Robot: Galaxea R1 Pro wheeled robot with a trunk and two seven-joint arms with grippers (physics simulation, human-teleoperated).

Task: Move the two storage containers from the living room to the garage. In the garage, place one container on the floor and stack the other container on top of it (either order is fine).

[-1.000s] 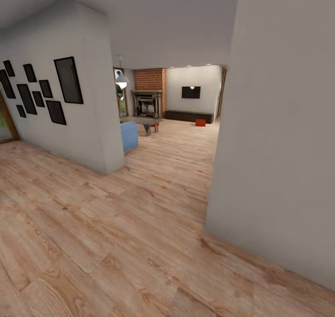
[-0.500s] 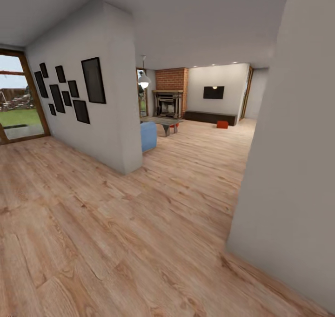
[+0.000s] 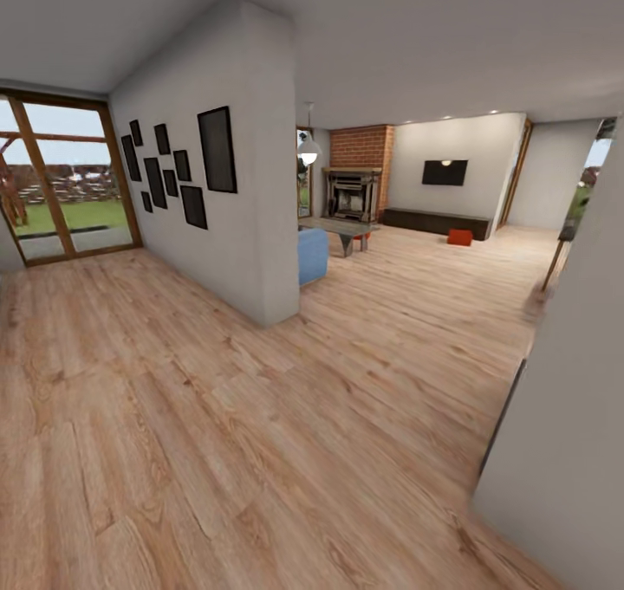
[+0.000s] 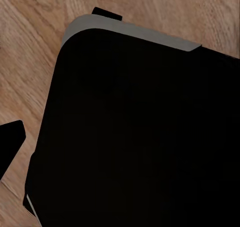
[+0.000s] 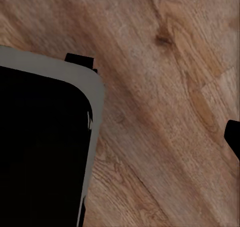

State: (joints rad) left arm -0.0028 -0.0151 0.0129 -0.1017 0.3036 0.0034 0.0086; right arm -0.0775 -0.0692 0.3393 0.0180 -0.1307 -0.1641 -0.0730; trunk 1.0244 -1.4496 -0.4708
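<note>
One orange-red storage container point(image 3: 459, 237) stands far off on the light wood-plank floor point(image 3: 260, 434) of the living room, below the black wall TV point(image 3: 445, 172). A smaller patch of the same red point(image 3: 360, 236) peeks out beneath the coffee table point(image 3: 340, 225); I cannot tell whether it is the second container. In the left wrist view one dark fingertip point(image 4: 10, 144) shows at the frame edge over wood planks. The right wrist view likewise catches one dark fingertip point(image 5: 234, 136) at its edge. Nothing is seen held.
A partition wall point(image 3: 260, 252) with black picture frames juts in at the middle left, a blue sofa point(image 3: 313, 255) behind its corner. A pale wall point(image 3: 572, 417) stands close on the right. Wood-framed glass doors point(image 3: 69, 183) are at far left. My black base point(image 4: 140, 137) sits below both wrists.
The camera has moved: the whole picture has slid, bringing the glass doors into sight at left and pushing the near right wall toward the edge. The container itself has not moved.
</note>
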